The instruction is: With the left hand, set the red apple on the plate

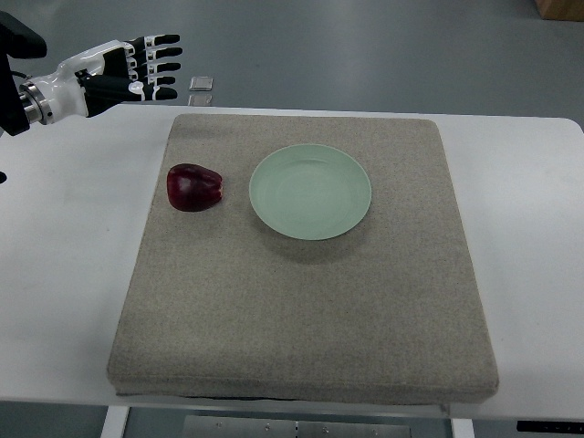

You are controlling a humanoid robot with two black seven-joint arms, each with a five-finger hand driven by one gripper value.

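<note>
While the red apple (194,187) lies beside the plate (310,192), the left hand (132,70) hovers past the tabletop's (64,228) far-left corner, fingers (157,67) spread, holding nothing.

left arm (36,91) cut off by the left edge above the wrist; shoulder side out of frame. brown object (558,7) at top right corner clipped, identity unclear. small flat item (202,83) on the floor past the table (73,274): too small to identify. table's near edge and legs cropped at bottom.
</note>
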